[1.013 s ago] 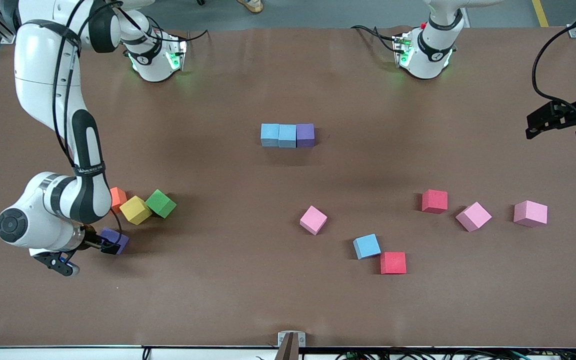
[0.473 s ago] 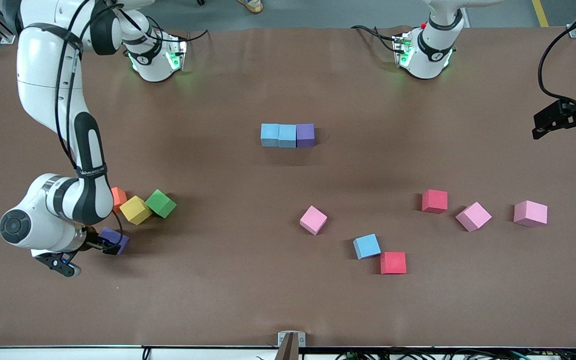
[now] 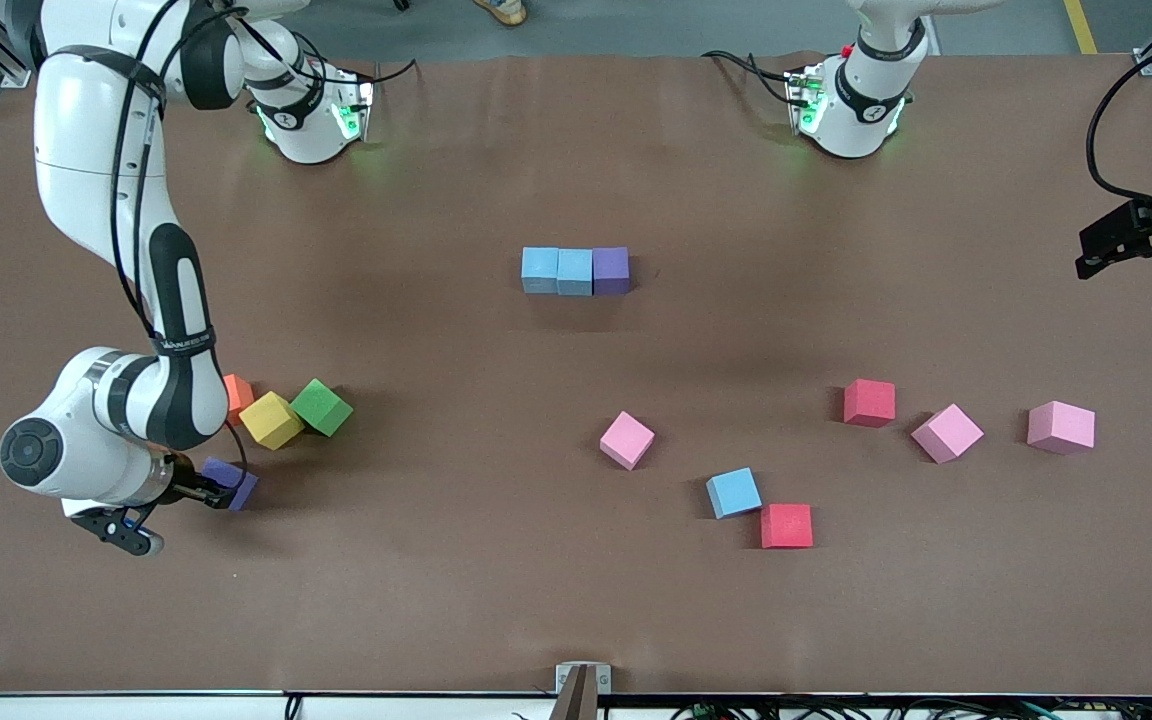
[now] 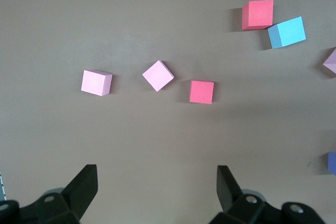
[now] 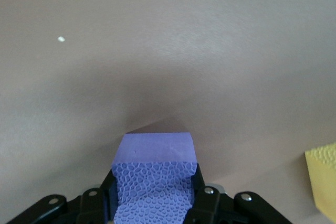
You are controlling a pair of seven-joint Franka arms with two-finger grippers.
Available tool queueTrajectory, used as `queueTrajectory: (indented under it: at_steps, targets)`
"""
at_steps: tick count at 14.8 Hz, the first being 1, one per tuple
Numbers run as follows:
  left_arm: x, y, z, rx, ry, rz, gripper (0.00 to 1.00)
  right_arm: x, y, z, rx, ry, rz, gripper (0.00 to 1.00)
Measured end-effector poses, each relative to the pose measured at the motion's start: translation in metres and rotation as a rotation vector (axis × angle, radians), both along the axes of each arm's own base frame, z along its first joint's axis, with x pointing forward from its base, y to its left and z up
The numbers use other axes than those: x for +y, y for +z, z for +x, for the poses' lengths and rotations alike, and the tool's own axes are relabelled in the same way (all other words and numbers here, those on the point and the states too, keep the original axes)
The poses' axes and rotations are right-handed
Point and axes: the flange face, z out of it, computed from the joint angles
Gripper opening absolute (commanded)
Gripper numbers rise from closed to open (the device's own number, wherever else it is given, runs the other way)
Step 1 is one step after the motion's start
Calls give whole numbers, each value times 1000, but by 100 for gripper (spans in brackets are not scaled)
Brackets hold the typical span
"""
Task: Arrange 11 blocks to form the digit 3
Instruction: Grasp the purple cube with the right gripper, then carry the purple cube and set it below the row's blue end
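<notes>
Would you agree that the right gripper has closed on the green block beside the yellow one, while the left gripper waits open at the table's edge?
Not quite: the right gripper is shut on a purple block, not the green block, as the right wrist view shows. The green one sits untouched beside the yellow block. The left gripper does wait open at the table's edge.

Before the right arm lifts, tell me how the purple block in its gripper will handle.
The purple block shows a pebbled, foam-like face, so it is probably light and slightly squashy. That matte texture should resist slipping between the fingers of the right gripper, shut on it. Flat-sided, it should sit steady when set down, not roll.
</notes>
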Motion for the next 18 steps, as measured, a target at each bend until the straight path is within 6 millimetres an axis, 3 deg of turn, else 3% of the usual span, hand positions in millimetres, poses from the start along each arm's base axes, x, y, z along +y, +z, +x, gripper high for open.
queueTrajectory:
  at_steps: [3,5,8,11,14,18]
  targets:
    - [0,-1,0,5,-1,0,100,9,7,3,0,109,13,33]
    - [-1,-1,-1,10,-1,0,100,36,27,4,21,163,39,33]
    - [-2,-1,-1,10,-3,0,100,113,67,-4,60,268,78,34]
    - [-5,-1,-1,10,-9,-1,100,179,88,-21,108,359,101,36]
    - [-7,-1,-1,10,-13,-1,100,242,87,-40,134,435,99,36]
    - [-9,-1,-1,10,-16,-1,100,385,75,-98,95,475,64,36]
